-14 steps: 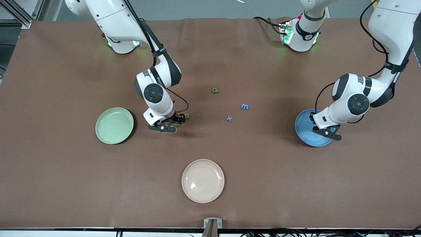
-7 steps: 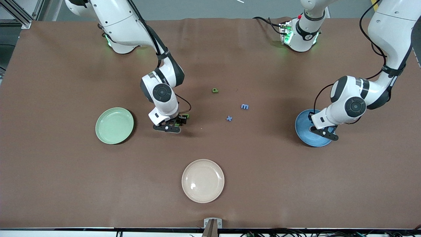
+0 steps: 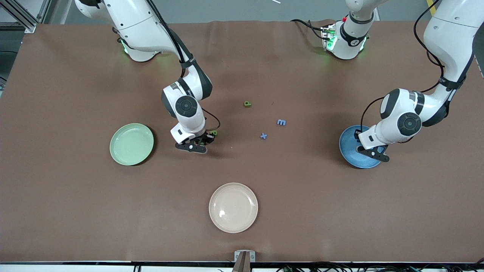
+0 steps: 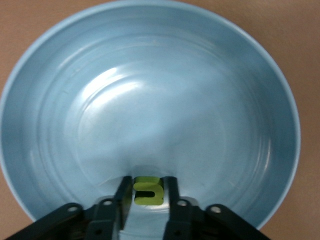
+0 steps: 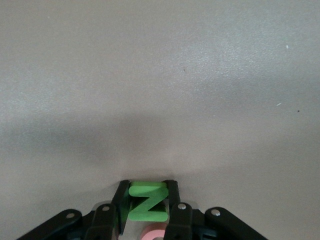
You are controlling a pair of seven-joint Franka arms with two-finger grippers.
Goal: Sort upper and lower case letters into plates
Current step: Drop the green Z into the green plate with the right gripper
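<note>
My right gripper (image 3: 208, 138) is down at the table between the pale green plate (image 3: 131, 144) and the loose letters. It is shut on a green letter Z (image 5: 147, 201), which fills the gap between its fingertips (image 5: 148, 186). A pink letter (image 5: 156, 233) lies just under the hand. My left gripper (image 3: 372, 152) is low inside the blue plate (image 3: 347, 145). A yellow-green letter (image 4: 148, 190) rests on the plate floor (image 4: 150, 100) between its fingers. The left gripper (image 4: 148, 180) has its jaws slightly parted, standing just off the letter's sides.
Three loose letters lie mid-table: a green one (image 3: 247, 103), a blue m (image 3: 281, 122) and a blue x (image 3: 263, 136). A cream-beige plate (image 3: 233, 207) sits nearer the front camera, at the middle.
The right gripper barely moved and closed on the green Z. The left hand settled slightly in the blue plate and its jaws eased apart.
</note>
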